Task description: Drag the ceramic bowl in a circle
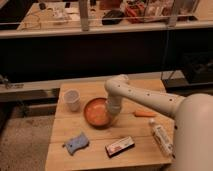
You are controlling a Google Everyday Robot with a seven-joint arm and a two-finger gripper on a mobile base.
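Note:
The ceramic bowl [95, 112] is a round, shallow orange-brown bowl on the wooden table [90, 155], just right of the small white cup [72, 99]. My gripper [112, 116] comes down from the white arm onto the bowl's right rim. It touches the bowl there; the arm's wrist hides most of it.
An orange carrot [144, 113] lies right of the bowl. A white bottle [162, 137] lies at the right edge. A snack bar [119, 146] and a blue sponge [76, 143] lie near the front edge. A dark ledge and railing run behind the table.

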